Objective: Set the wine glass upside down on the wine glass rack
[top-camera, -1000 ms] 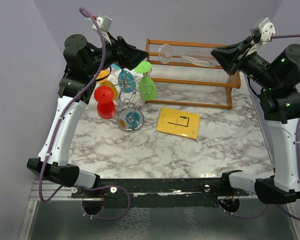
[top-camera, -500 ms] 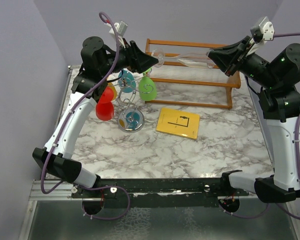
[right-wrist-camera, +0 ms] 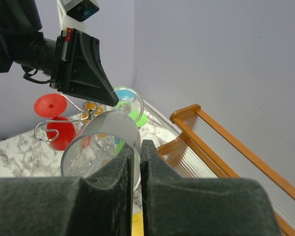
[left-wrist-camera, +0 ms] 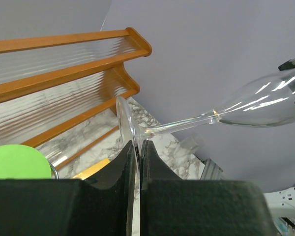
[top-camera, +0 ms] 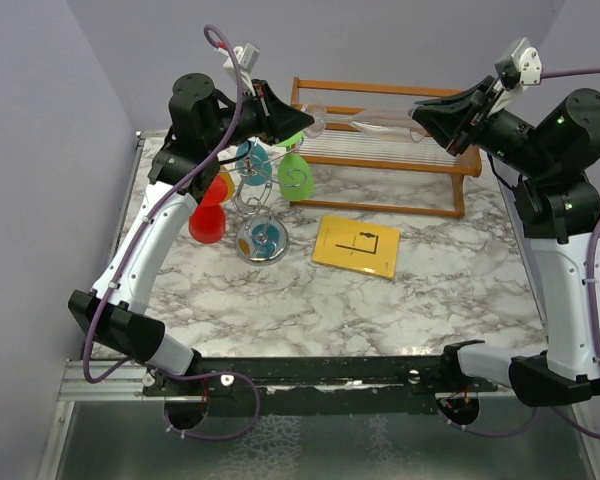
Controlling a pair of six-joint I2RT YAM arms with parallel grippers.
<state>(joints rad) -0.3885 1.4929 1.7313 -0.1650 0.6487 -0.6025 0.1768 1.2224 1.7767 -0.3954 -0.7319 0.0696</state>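
Note:
A clear wine glass (top-camera: 370,121) lies level in the air above the back of the table, held at both ends. My left gripper (top-camera: 307,122) is shut on the edge of its round foot (left-wrist-camera: 124,120). My right gripper (top-camera: 418,116) is shut on the rim of its bowl (right-wrist-camera: 101,142). The stem (left-wrist-camera: 179,127) runs between them. The wine glass rack (top-camera: 258,205), a silver wire tree on a shiny round base (top-camera: 263,243), stands below my left gripper. Red, green, teal and orange glasses hang on it.
An orange-brown wooden slatted rack (top-camera: 380,150) stands along the back wall, behind the held glass. A yellow card (top-camera: 355,246) lies flat in front of it. A red glass (top-camera: 208,215) hangs low on the left side of the wire tree.
My left arm swung right from above the wire tree to the glass's foot and its jaws closed on it. The right gripper kept its hold and shifted the glass slightly.

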